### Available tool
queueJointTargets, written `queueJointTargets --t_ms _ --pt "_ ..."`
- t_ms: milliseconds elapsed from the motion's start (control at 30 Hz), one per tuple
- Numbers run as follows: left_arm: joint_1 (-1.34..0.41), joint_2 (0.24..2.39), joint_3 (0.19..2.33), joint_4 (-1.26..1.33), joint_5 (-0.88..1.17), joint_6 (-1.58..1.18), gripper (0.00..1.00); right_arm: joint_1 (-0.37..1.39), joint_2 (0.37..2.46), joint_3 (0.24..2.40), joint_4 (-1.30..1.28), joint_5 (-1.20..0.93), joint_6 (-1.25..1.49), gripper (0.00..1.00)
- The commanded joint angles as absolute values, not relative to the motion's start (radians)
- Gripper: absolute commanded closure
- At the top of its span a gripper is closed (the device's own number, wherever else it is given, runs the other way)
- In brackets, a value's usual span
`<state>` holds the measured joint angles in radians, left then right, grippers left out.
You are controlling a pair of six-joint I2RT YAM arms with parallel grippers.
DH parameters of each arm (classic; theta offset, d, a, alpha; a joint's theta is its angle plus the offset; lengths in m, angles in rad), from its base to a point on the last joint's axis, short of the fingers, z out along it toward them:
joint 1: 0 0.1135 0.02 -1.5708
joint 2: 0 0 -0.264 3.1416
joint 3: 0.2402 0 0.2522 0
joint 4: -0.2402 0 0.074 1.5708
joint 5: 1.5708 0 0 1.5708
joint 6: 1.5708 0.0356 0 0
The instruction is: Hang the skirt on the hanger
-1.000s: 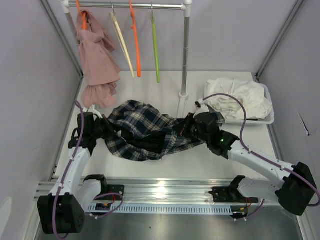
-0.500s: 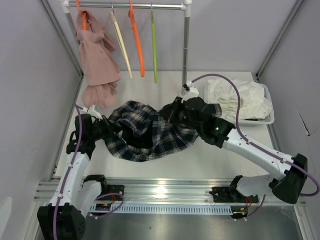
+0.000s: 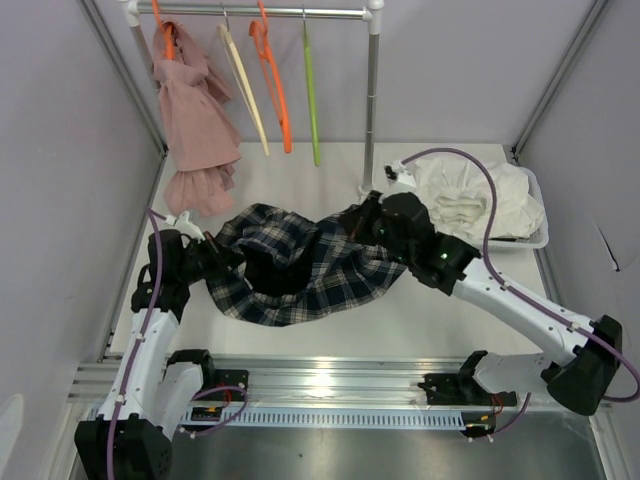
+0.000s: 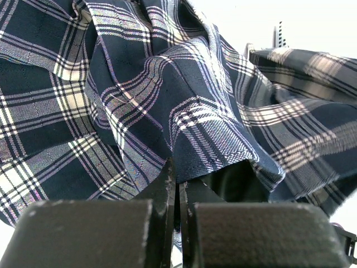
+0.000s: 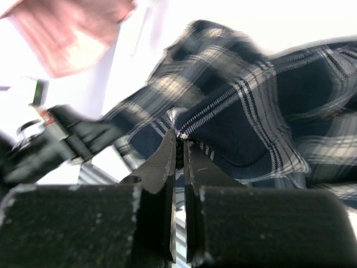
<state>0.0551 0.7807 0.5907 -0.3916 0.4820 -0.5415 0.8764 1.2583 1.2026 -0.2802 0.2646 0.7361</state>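
Left gripper (image 3: 214, 254): jaws pressed together, pinching the left edge of the plaid skirt (image 3: 300, 272). Right gripper (image 3: 362, 222): same, clamped thin on the right edge. The skirt is slung between them over the table (image 3: 440, 312). The empty hangers (image 3: 281, 102) are on the rail (image 3: 290, 13) behind, well apart from the skirt.

The top camera sits high behind the arm bases, looking down across the whole surface (image 3: 400, 320) to the clothes rail (image 3: 260, 12). The wrist cameras peer low past the left end effector (image 4: 178, 174) and right end effector (image 5: 178, 142), very close to the plaid skirt (image 3: 320, 285), which all three views share.
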Motion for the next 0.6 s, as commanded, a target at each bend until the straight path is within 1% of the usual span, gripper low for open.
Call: queueJointTargets --t_ms 0,67,167,200,300,367,433,467,533,567 --pt "0.052 0.778 0.603 -0.365 0.512 -0.543 1.0 0.766 1.164 1.033 -0.238 0.229 0.797 1.0" --pt "0.048 0.785 0.6 -0.361 0.511 -0.542 0.99 0.692 1.111 0.909 -0.221 0.206 0.833 1.0" --pt "0.022 0.813 0.6 -0.354 0.5 -0.54 0.98 0.612 1.034 0.787 -0.215 0.195 0.845 1.0" --pt "-0.009 0.831 0.592 -0.345 0.491 -0.543 0.98 0.589 1.011 0.702 -0.204 0.157 0.85 1.0" --pt "-0.118 0.879 0.578 -0.316 0.434 -0.563 0.98 0.551 0.965 0.579 -0.163 0.109 0.877 1.0" --pt "-0.191 0.905 0.571 -0.298 0.385 -0.58 0.96 0.549 0.965 0.552 -0.137 0.1 0.882 1.0" --pt "-0.222 0.94 0.555 -0.259 0.364 -0.606 0.94 0.555 0.973 0.538 -0.133 0.107 0.874 0.99" --pt "-0.238 0.952 0.543 -0.243 0.357 -0.615 0.94 0.552 0.976 0.538 -0.141 0.11 0.862 0.98" --pt "-0.238 0.992 0.534 -0.221 0.351 -0.623 0.92 0.539 0.988 0.538 -0.138 0.097 0.847 0.9" --pt "-0.238 1.005 0.537 -0.219 0.341 -0.618 0.91 0.532 0.992 0.541 -0.137 0.091 0.827 0.79"
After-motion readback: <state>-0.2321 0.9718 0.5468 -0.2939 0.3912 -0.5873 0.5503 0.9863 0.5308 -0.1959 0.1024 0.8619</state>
